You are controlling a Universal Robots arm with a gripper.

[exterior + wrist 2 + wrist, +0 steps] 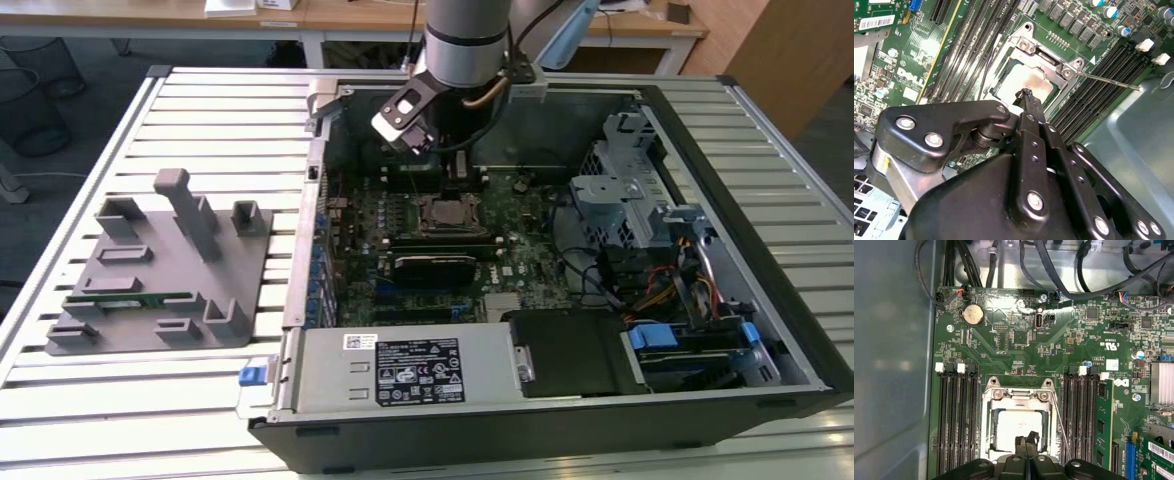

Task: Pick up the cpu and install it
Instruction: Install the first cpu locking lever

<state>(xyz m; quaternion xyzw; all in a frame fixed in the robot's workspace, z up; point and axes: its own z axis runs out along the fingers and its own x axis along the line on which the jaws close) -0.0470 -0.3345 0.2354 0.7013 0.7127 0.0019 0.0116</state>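
Slatted metal counter [200,100], pale grey. Open computer case [747,390] lies on it, reaching the far and near edges. Grey fixture plate [147,300] sits beside the case, toward the exterior view's left edge.

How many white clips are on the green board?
4 in the first wrist view: two white clips on one side of the socket, two on the other; more may be hidden.

The tool [1026,97] has its black fingers pressed together, tips over the cpu [1026,82]. The cpu lies flat in the socket [1046,55], metal frame around it. A thin lever [1109,81] extends across the memory slots [1094,85] beside the socket.
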